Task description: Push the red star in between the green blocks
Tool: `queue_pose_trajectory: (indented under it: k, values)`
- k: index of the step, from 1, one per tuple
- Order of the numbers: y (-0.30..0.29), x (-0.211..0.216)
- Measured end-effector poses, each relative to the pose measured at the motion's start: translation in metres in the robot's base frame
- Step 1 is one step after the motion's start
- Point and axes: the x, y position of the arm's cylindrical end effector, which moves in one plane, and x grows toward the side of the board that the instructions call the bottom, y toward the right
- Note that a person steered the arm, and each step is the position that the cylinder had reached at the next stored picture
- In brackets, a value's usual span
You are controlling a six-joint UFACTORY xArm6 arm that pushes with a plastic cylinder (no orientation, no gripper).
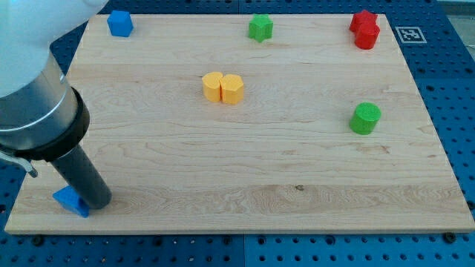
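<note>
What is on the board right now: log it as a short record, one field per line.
tip: at the view's bottom left, against the blue block
red star: top right corner, touching a red cylinder
green blocks: star at top centre; cylinder at right
yellow blocks: pair touching, left of centre
blue cube: top left
task state: star not yet between greens

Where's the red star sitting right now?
The red star sits in the board's top right corner in the camera view, touching a second red block just below it, well above the green cylinder.
</note>
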Motion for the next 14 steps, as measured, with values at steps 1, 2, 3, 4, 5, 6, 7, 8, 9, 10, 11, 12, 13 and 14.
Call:
queue_pose_trajectory:
  k: [1,2,3,4,5,6,7,8,9,10,11,12,13,14]
  values:
    - [0.058,0.000]
    - [0.130,0.000]
    - [0.143,0.000]
    - [0.143,0.000]
    - [0.165,0.000]
    - [0.209,0.000]
    - [0.235,-0.029]
    - [0.236,-0.082]
    - [0.238,-0.139]
    - [0.245,-0.197]
    - [0.251,-0.225]
    - [0.251,-0.225]
    - [0.261,-0.229]
    - [0.297,-0.251]
